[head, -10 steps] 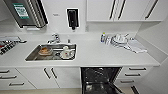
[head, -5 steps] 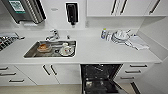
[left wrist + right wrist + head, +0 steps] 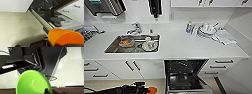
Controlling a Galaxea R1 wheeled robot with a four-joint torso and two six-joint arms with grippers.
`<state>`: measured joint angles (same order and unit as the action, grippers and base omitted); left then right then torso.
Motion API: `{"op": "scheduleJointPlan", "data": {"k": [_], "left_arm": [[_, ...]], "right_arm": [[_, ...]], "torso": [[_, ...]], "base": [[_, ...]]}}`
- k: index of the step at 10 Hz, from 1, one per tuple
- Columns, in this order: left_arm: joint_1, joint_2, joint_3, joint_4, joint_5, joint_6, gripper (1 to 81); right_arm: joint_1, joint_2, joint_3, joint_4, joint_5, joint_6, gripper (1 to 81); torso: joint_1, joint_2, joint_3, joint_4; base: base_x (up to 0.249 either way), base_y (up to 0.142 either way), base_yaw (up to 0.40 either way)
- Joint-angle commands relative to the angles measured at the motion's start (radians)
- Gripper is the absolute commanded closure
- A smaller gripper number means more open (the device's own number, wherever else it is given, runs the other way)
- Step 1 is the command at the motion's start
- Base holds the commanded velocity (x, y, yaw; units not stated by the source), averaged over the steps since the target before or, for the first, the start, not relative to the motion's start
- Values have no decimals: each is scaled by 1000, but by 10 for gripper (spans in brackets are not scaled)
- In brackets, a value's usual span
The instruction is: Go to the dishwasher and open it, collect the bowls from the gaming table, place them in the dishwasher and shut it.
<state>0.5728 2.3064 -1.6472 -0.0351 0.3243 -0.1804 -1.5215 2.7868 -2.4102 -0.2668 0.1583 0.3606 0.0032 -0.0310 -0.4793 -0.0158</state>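
Note:
The dishwasher (image 3: 185, 67) stands open under the white counter, its door (image 3: 184, 83) folded down and its inside dark. In the left wrist view the dishwasher's dark cavity (image 3: 46, 10) and the lowered door (image 3: 65, 21) lie just ahead. My left gripper (image 3: 143, 89) comes in low at the picture's left, shut on an orange bowl (image 3: 151, 90), which looms large in the left wrist view (image 3: 63, 37). My right gripper (image 3: 46, 91) is shut on the rim of a green bowl (image 3: 31, 83), held over the pale floor. The gaming table is out of view.
A steel sink (image 3: 114, 46) with dishes in it and a tap (image 3: 135, 27) sit left of the dishwasher. Stacked dishes (image 3: 206, 30), a cloth (image 3: 225, 37) and a bottle (image 3: 189, 27) are on the counter's right. White drawers (image 3: 220, 66) flank the dishwasher; a wall rises at far right.
The whole head picture has shifted a little: counter and sink sit slightly higher, so the camera has moved. The dishwasher stays open and both bowls stay held.

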Motion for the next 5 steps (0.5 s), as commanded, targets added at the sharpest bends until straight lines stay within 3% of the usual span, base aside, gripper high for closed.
{"op": "scheduleJointPlan", "data": {"k": [1,5], "left_arm": [[-187,59,9,-60,153,-31,811],[-254,243,-89,-60,196,-47,811]], "right_arm": [[-16,-19,11,-9,-63,3,811],[-18,-14,13,-9,-63,3,811]], "torso": [[0,0,0,0],[0,0,0,0]], "base": [[0,0,0],[0,0,0]]}}
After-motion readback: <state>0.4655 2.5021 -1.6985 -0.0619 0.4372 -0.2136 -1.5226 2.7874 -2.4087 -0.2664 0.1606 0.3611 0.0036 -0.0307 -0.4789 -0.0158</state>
